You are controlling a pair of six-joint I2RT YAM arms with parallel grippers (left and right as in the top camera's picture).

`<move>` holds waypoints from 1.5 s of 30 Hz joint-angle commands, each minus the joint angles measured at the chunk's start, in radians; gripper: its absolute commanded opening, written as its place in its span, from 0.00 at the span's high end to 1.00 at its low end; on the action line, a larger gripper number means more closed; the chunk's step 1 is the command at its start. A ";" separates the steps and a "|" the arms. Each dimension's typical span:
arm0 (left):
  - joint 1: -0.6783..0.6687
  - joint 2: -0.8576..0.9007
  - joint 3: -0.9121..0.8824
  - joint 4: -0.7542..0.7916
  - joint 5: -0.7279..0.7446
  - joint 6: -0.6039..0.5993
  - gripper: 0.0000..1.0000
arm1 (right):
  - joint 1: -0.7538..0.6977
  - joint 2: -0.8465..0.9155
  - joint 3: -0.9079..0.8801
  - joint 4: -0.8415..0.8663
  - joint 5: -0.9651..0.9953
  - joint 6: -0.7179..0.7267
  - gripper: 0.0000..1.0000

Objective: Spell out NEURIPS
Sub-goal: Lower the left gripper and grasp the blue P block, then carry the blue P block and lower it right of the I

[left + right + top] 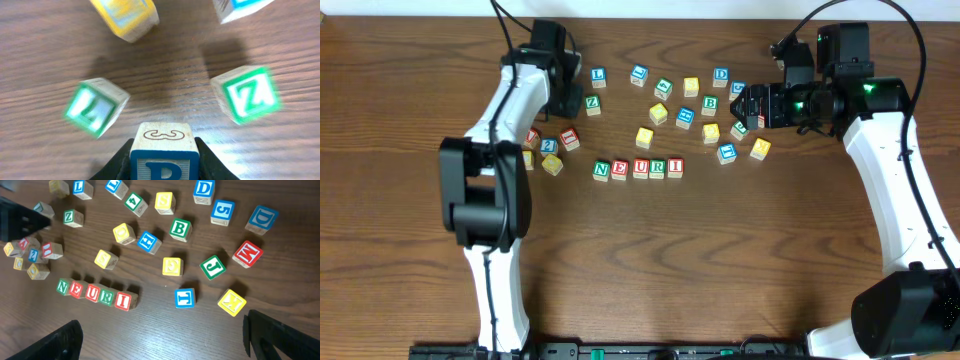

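- Nearest the arm bases on the worktop (720, 260): a straight row of cubes (638, 168), five of them touching side to side. They read N, E, U, R, I from left to right in the overhead view.
- Just beyond the row's left end: a small cluster of cubes (552, 150) with red, blue and yellow faces, close beside the left arm's white link. The letters are not all legible.
- Beyond the row, centre to right: loose cubes lying apart from one another. Among them are a green B cube (710, 103), a blue D cube (721, 75) and a yellow cube (165, 201) whose letter looks like S.
- Right claw (165, 335): over the right side of that scatter, spread wide, nothing between the fingers.
- Far left: left claw (161, 167) closed narrow on the P cube (161, 152). Dark fingers (117, 167) press on both its sides and the blue P faces the wrist camera. I cannot tell whether the cube is clear of the wood.
- Past the held cube, left wrist view: a green Z cube (247, 95) to the right, and a second green cube (95, 107) to the left with an unclear character.
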 commanded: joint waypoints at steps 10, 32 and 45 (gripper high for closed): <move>-0.129 -0.174 0.003 -0.185 -0.005 -0.236 0.77 | -0.028 0.008 -0.008 0.021 0.086 -0.011 0.01; -0.621 -0.127 -0.011 -0.138 -0.050 -0.697 0.77 | -0.303 0.008 -0.008 0.021 0.085 0.151 0.01; -0.674 -0.001 -0.011 -0.056 -0.066 -0.768 0.77 | -0.301 0.008 -0.008 0.013 0.066 0.151 0.01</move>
